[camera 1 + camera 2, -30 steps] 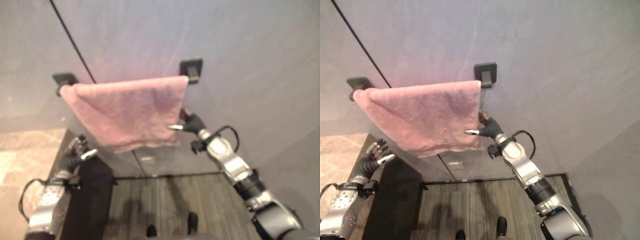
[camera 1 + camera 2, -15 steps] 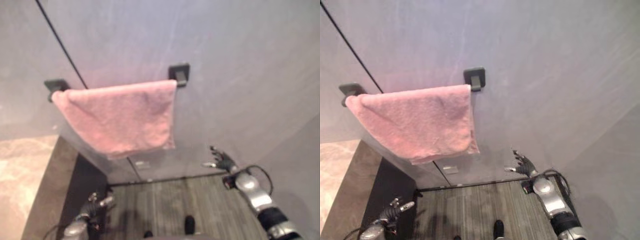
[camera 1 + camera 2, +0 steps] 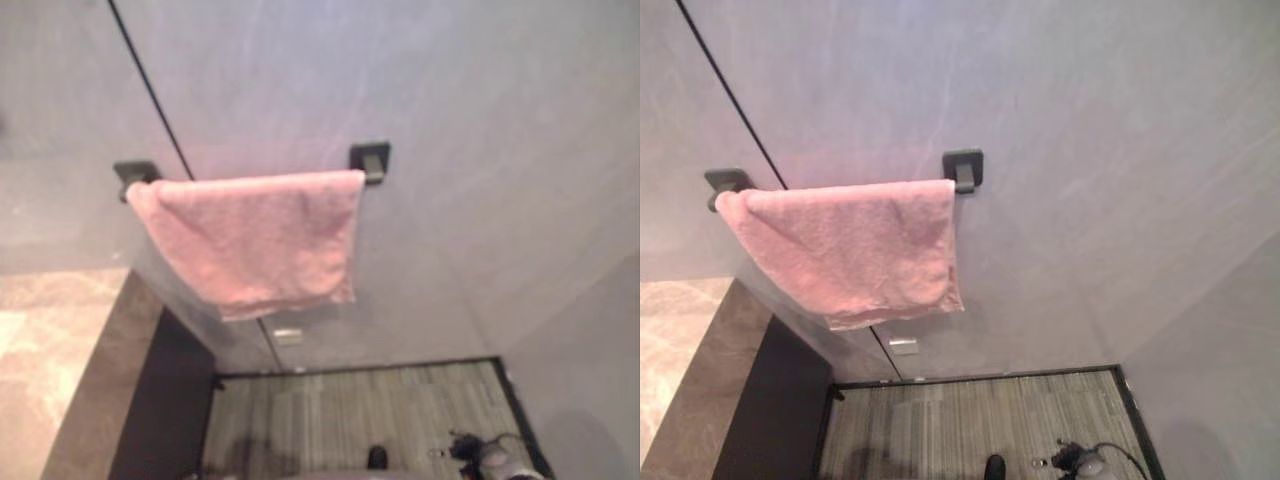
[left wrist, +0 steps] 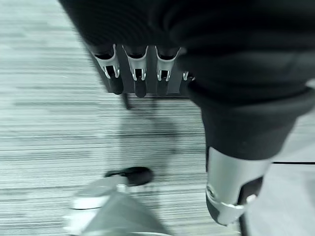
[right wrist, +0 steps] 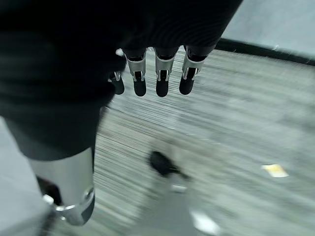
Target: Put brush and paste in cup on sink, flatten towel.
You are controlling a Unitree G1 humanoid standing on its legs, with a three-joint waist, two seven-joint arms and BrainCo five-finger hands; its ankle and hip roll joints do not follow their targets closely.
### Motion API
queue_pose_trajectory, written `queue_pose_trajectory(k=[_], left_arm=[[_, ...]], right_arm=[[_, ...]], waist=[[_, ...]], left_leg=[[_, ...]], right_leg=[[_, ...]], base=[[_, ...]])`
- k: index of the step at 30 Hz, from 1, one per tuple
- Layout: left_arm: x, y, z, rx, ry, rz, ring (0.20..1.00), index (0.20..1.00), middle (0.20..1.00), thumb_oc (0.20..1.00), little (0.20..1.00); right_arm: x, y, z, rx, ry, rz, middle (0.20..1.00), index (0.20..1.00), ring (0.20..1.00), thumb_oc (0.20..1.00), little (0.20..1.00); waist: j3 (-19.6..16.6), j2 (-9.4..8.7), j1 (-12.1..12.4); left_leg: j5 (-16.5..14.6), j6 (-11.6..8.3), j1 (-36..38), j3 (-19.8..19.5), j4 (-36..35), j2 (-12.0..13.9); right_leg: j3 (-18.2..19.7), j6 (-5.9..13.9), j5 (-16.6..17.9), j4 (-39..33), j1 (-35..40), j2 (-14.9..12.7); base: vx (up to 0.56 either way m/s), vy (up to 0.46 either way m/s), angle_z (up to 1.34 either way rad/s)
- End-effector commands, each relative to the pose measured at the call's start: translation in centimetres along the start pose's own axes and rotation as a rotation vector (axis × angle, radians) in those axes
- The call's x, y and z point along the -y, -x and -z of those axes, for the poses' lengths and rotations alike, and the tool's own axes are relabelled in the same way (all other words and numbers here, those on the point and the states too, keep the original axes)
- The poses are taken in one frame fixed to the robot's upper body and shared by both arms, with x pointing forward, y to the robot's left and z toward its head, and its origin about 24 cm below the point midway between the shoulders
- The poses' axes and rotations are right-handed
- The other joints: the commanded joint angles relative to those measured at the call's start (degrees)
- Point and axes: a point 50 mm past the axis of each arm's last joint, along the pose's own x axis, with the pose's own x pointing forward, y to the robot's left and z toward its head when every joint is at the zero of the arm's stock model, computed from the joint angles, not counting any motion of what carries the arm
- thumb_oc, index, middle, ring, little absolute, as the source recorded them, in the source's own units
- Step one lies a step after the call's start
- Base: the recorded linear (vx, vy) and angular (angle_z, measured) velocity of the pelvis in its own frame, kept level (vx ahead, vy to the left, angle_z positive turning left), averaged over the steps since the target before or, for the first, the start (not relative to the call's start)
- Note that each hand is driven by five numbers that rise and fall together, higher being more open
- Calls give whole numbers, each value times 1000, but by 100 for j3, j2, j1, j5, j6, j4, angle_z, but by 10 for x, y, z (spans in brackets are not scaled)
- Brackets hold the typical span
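Your towel (image 3: 255, 235) hangs flat over the bar (image 3: 962, 170), lower edge slanting, wall around it bare, left hand (image 4: 140, 73) and right hand (image 5: 157, 73) low over the floor (image 3: 970, 420), fingers relaxed, holding nothing

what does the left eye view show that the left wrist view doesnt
Left eye view: a pink towel draped over a wall bar between two dark brackets, a stone counter at the lower left, and the right hand low over the floor. Left wrist view: the left hand, fingers relaxed and holding nothing. Both: the striped floor.
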Motion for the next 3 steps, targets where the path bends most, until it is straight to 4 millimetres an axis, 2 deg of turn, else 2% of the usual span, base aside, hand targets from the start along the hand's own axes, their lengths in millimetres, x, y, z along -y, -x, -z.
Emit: queue_pose_trajectory(k=[1,3], left_arm=[[-9,0,1,-20,-17,-23,1000,1000,1000,1000,1000],[-11,0,2,-17,-2,-28,1000,1000,1000,1000,1000]], right_arm=[[5,0,-7,12,38,0,1000,1000,1000,1000,1000],[5,0,-10,40,17,-4,1000,1000,1000,1000,1000]], waist=[[-5,-257,1],[1,-267,7]], left_leg=[[-196,42,-65,-88,73,12],[-186,39,-81,-123,73,8]], right_leg=[[-306,513,-615,37,548,-454],[-334,516,-614,37,546,-457]], base=[[0,0,0],[10,-12,3]])
